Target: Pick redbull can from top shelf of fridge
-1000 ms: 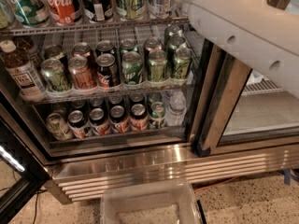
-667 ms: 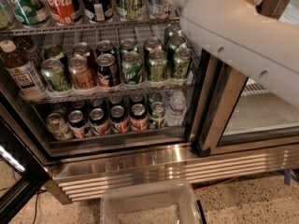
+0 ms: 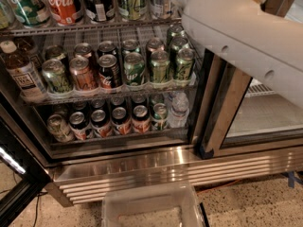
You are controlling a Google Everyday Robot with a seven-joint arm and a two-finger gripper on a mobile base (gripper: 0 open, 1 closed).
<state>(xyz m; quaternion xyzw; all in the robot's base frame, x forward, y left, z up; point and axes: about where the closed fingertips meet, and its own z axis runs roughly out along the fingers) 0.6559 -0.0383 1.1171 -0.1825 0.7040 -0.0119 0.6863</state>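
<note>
The fridge [image 3: 142, 162] stands open in front of me, with a stainless steel body and a louvred base. The highest wire rack in view [image 3: 94, 28] holds a red Coca-Cola bottle [image 3: 64, 4] and other bottles. I cannot tell whether it is the top shelf. No slim silvery redbull can shows; it is hidden or out of view. My white arm [image 3: 246, 37] crosses the upper right corner and covers that rack's right end. The gripper is out of view, beyond the arm at the top edge.
The middle rack [image 3: 113, 91] holds green-labelled cans [image 3: 161, 65], a red Coca-Cola can [image 3: 83, 72], a black can [image 3: 110, 70] and a tea bottle [image 3: 21, 74]. The lower rack holds more cans [image 3: 120, 119]. A dark door frame [image 3: 222, 103] and a shut glass door [image 3: 265, 112] stand to the right. A clear bin [image 3: 151, 209] sits below.
My arm has swung lower and closer across the upper right and now covers more of the fridge's right side. The cans and bottles have not moved.
</note>
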